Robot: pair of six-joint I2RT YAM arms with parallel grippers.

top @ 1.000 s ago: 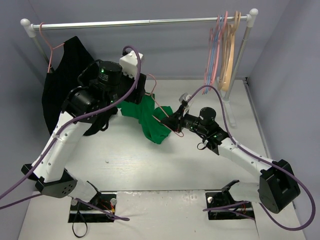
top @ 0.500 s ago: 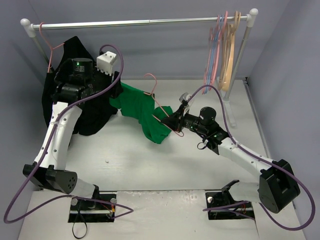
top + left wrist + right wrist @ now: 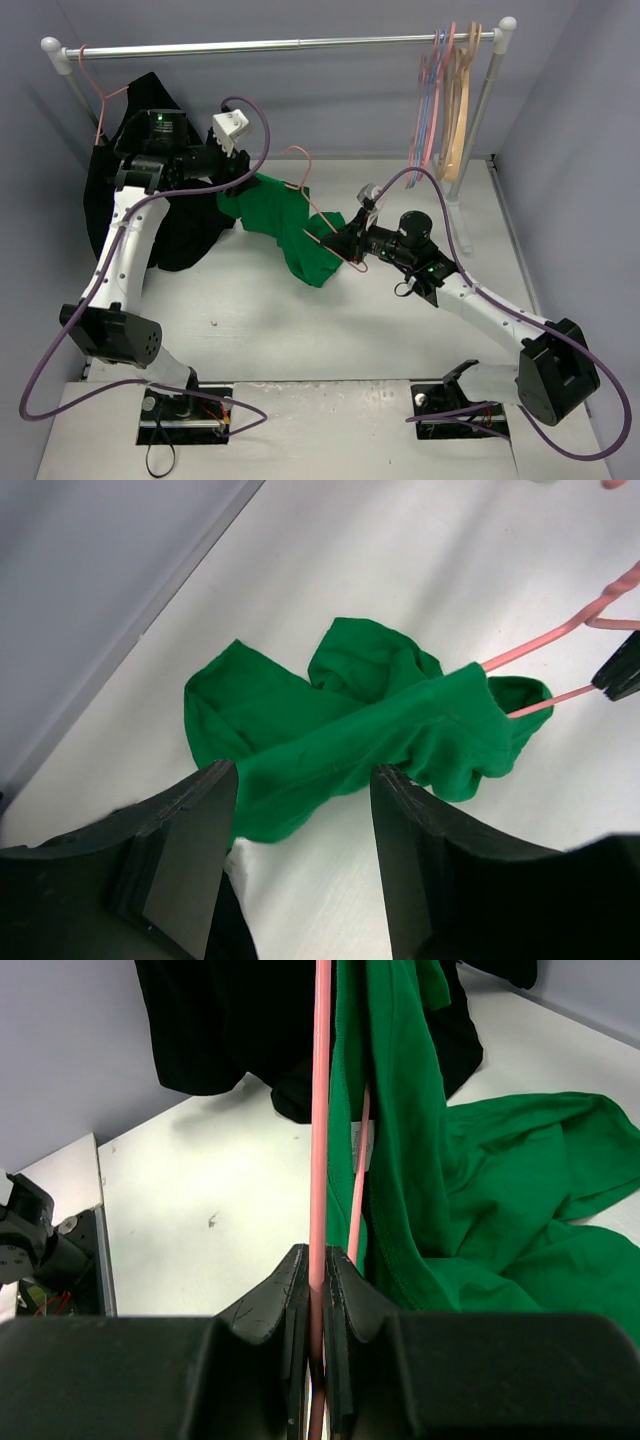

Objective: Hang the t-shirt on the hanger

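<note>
My left hand (image 3: 300, 780) open, empty, over shirt (image 3: 350, 730). Shirt heaped on worktop (image 3: 450, 560) below it, far end threaded on hanger (image 3: 545, 640). My right hand (image 3: 318, 1270) clamped on hanger wire, shirt draped just beyond.

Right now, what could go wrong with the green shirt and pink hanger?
The t-shirt is only bunched over one end of the hanger, and the left gripper is open, holding nothing, so the cloth might slip off. The right gripper pinches just the thin wire, so the hanger might twist.
</note>
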